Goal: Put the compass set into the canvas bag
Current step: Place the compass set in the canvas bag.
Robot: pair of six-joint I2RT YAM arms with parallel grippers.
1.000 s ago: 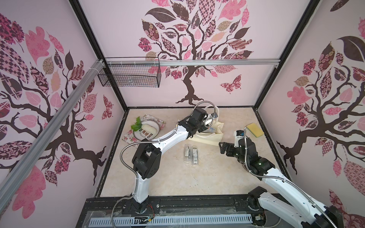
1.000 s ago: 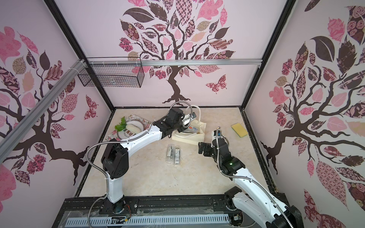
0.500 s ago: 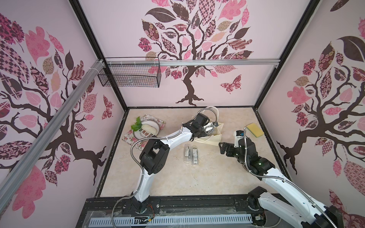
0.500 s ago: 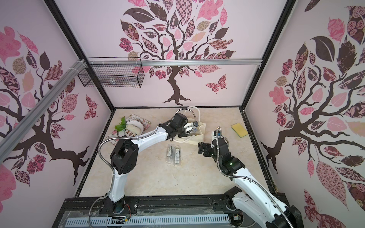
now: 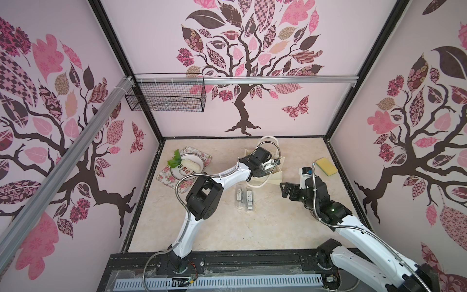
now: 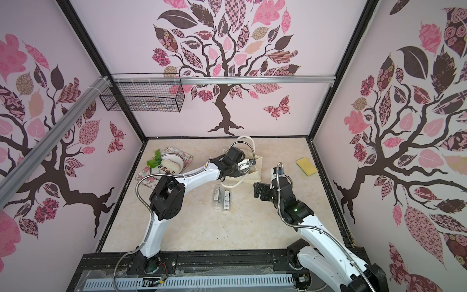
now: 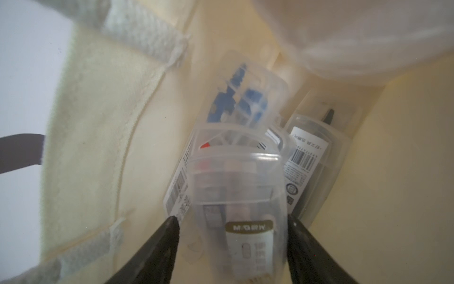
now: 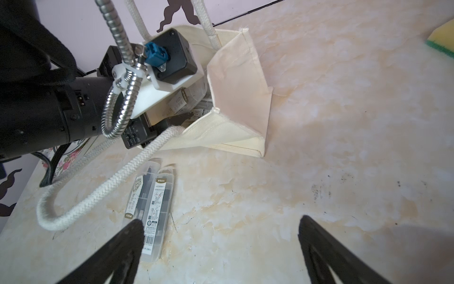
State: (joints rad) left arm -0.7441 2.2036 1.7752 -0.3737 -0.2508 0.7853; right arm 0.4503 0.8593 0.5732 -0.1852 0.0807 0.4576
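Two compass sets (image 5: 249, 201) lie beside the canvas bag (image 5: 272, 180).

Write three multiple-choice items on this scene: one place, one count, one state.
1. Where is the left gripper? A: above the yellow sponge. B: inside the canvas bag. C: in the wire basket.
2. How many clear compass-set cases lie on the table outside the bag? A: none. B: two. C: four.
3. How is the right gripper? A: open, empty. B: shut on a case. C: shut on a bag handle.
Key: 1 B, its wrist view shows cream fabric walls around it; 2 B, two lie side by side in both top views; 3 A, its jaws stand wide over bare table.
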